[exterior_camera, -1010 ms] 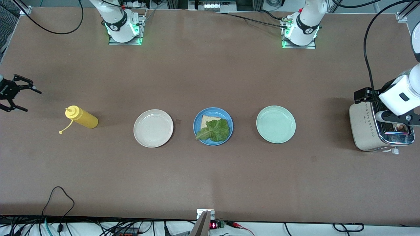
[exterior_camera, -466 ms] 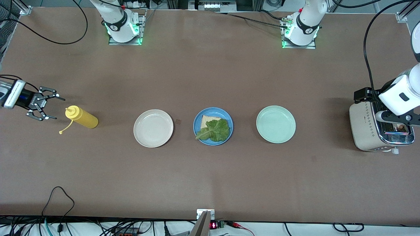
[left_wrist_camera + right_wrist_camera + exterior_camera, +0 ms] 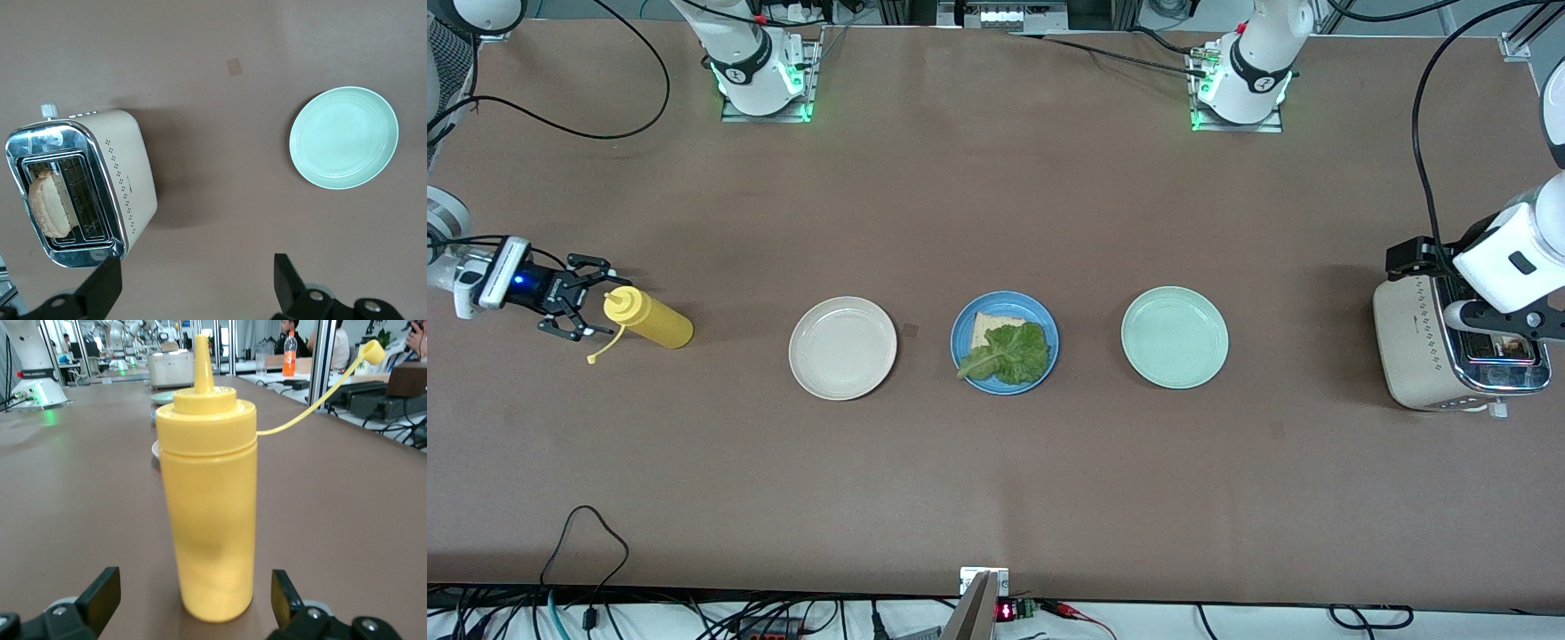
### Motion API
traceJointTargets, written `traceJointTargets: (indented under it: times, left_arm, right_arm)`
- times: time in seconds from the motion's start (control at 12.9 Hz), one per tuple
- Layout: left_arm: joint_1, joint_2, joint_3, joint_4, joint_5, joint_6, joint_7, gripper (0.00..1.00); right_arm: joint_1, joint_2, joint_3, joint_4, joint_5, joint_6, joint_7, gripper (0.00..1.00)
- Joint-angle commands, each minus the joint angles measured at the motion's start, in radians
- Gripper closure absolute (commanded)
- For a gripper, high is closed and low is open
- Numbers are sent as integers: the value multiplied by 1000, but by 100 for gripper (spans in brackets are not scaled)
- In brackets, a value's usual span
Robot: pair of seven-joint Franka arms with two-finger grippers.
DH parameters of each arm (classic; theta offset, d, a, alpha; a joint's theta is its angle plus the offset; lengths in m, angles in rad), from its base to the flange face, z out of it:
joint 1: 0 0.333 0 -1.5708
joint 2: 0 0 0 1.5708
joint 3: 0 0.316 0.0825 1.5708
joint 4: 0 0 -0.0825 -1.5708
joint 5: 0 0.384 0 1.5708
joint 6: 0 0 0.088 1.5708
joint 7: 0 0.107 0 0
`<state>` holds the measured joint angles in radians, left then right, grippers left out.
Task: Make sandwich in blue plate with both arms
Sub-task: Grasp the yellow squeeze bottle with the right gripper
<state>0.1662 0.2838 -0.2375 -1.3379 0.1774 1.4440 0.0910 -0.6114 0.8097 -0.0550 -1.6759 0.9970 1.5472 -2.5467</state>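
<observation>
The blue plate (image 3: 1039, 313) sits mid-table with one toasted bread slice (image 3: 994, 324) and a green lettuce leaf (image 3: 1009, 354) on top of it. A second bread slice (image 3: 50, 203) stands in a slot of the toaster (image 3: 1432, 356). My left gripper (image 3: 1507, 331) hangs over the toaster, open and empty in the left wrist view (image 3: 193, 287). My right gripper (image 3: 589, 298) is low at the right arm's end of the table. It is open, with its fingers just short of an upright yellow squeeze bottle (image 3: 649, 320), not closed on it (image 3: 192, 597).
A cream-white plate (image 3: 842, 348) lies between the bottle and the blue plate. A mint-green plate (image 3: 1175, 337) lies between the blue plate and the toaster, and also shows in the left wrist view (image 3: 344, 137). The bottle's tethered cap (image 3: 372, 351) hangs open.
My right gripper has come in from the table's end to the yellow bottle, which stands just ahead of its open fingers. The left arm has not moved.
</observation>
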Motion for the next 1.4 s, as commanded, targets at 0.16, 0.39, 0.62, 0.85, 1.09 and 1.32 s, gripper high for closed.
traceJointTargets:
  times: [0.16,0.39,0.62,0.85,1.09,1.32]
  left_arm:
    - [13,-28,-8,-26,-16,-11,-4,0]
    - [13,-28,-8,-26,-16,-11,-4,0]
    - [13,-28,-8,-26,-16,-11,-4,0]
    - [13,-28,-8,-26,-16,-13,-4,0]
    - [13,-28,-8,-26,-16,-16,-4,0]
    - [13,-28,-8,-26,-16,-19,-4,0]
  right_arm:
    - [-7,42,78,27,25,-25,-17,0]
    - [-2,43,87,28,63,-13,-14,0]
    - [19,51,118,24,69,10,-12,0]
    - [33,55,129,21,69,21,-14,13]
    - [62,48,129,22,57,34,-7,90]
    - [136,-41,129,22,28,92,16,100]
